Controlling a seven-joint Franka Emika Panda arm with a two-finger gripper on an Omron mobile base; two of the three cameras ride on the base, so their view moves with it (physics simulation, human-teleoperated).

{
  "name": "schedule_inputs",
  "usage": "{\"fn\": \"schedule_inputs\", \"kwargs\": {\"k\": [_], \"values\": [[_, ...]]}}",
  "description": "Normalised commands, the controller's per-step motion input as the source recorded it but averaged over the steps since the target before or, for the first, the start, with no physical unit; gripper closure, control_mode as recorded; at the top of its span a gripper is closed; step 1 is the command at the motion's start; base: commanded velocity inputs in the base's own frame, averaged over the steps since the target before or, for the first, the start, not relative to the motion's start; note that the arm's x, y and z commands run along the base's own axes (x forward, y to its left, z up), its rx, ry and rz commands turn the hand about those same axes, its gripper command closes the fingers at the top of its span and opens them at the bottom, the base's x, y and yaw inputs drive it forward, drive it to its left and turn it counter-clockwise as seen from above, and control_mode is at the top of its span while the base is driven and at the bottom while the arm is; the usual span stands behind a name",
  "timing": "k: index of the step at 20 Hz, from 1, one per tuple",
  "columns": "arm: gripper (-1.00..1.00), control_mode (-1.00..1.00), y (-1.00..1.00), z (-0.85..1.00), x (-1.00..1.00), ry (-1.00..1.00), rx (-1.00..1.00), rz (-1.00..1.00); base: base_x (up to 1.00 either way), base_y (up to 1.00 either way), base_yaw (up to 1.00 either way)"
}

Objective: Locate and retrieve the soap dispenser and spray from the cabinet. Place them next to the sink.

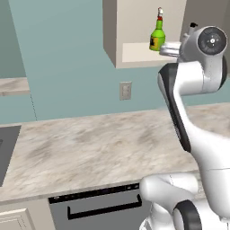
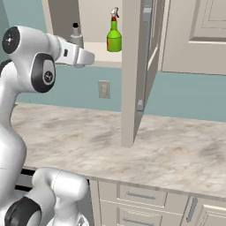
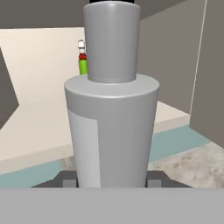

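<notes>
The end effector (image 3: 112, 181) was up at the cabinet (image 1: 112, 40), and it had the soap dispenser (image 3: 111, 113) clamped between its fingers. In the hand view the grey bottle stood upright and square in the middle, its narrower neck rising toward the top edge, and the two dark fingertips (image 3: 68, 180) sat tight against its base on either side. From the right base view the dispenser's dark pump top (image 2: 75, 26) poked up just above the white wrist, clearly above the pale shelf board (image 2: 99, 50); whether its base was touching the shelf or hanging just off the front edge was hard to tell from there.

The spray (image 1: 157, 33) stood upright on that same shelf, well inside, apart from the dispenser. Its green body and white trigger nozzle showed clearly, and it peeked out behind the dispenser in the hand view too.

The cabinet door (image 2: 137, 70) hung wide open, edge-on to the right base camera. Below lay the beige marbled table (image 1: 99, 148), with the dark sink (image 1: 6, 152) far off at its left end.
</notes>
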Motion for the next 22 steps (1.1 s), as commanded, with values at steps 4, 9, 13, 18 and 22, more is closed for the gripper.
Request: {"fn": "schedule_inputs", "kwargs": {"k": [4, 9, 13, 18, 22], "values": [[1.0, -1.0, 0.32, -0.06, -0.77, -0.05, -0.01, 0.0, 0.0, 0.0, 0.0], [1.0, -1.0, 0.44, -0.18, -0.7, -0.03, -0.02, 0.0, 0.0, 0.0, 0.0], [1.0, -1.0, 0.46, -0.19, -0.74, -0.04, -0.03, 0.0, 0.0, 0.0, 0.0], [1.0, -1.0, 0.36, -0.14, -0.24, -0.04, -0.01, 0.02, 0.0, 0.0, 0.0], [1.0, -1.0, 0.56, -0.36, -0.21, 0.0, 0.0, 0.08, 0.0, 0.0, 0.0]]}}
